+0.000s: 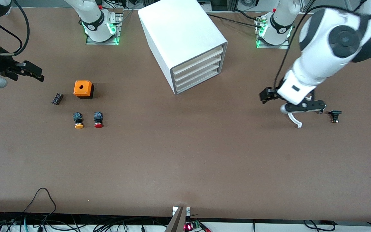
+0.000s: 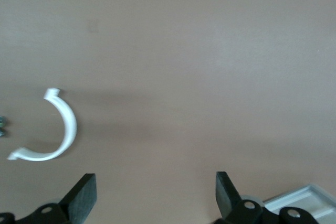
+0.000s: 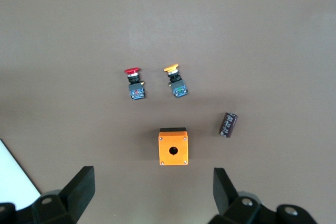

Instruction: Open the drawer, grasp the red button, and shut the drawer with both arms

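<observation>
Left gripper point(image 2: 152, 195) hung over bare table at the left arm's end, fingers point(image 2: 84, 192) spread, above a white curved piece point(image 1: 295, 121). Right gripper point(image 3: 152, 195) hung over the right arm's end, fingers spread, empty. Button point(image 1: 98, 119) lay beside the orange-capped button point(image 1: 78, 120), nearer the camera than the orange box point(image 1: 83, 89). Drawers point(image 1: 197, 72) appeared closed in the cabinet point(image 1: 179, 35).

Left gripper point(image 2: 155, 198) hung over bare brown table point(image 2: 199, 61), fingers point(image 2: 83, 195) spread wide. Curved white plastic piece point(image 2: 62, 129) lay on the table. White cabinet corner point(image 2: 304, 199) showed beside one finger.
</observation>
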Available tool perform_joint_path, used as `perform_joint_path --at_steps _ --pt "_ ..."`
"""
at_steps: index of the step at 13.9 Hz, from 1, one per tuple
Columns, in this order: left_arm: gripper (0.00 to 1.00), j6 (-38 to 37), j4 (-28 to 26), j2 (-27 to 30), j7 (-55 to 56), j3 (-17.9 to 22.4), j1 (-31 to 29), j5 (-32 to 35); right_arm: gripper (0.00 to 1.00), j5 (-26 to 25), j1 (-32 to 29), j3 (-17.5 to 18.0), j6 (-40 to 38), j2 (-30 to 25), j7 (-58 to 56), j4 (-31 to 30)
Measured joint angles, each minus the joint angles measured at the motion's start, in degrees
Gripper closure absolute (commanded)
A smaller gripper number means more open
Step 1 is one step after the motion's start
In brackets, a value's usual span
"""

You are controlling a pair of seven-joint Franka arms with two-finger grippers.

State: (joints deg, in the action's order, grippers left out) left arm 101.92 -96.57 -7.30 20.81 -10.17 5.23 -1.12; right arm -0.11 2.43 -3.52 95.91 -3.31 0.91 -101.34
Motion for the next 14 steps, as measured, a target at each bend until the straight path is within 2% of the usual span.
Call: perform_joint_path --at_steps 4,7,10,12,14 --pt "0.00 -8.5 6.7 1.2 -10.6 5.9 -0.3 0.0 0.00 0.0 0.0 -0.3 0.1 0.0 0.0 1.2" --pt "0.00 -11.7 9.2 1.9 -17.1 8.8 -0.7 0.0 0.00 0.0 0.0 -0.4 0.2 0.0 0.0 2.6" --pt "0.00 -13.8 11.2 2.5 -18.0 11.6 -0.7 0.0 0.00 0.0 0.0 -0.5 0.2 0.0 0.0 3.1" --pt "0.00 -14.3 11.6 3.1 -21.4 15.4 -1.0 -0.1 0.00 0.0 0.0 -0.5 0.2 0.0 0.0 3.1" --pt "0.00 -14.5 11.6 3.6 -25.4 16.9 -1.6 -0.2 0.00 0.0 0.0 -0.5 0.2 0.0 0.0 3.1"
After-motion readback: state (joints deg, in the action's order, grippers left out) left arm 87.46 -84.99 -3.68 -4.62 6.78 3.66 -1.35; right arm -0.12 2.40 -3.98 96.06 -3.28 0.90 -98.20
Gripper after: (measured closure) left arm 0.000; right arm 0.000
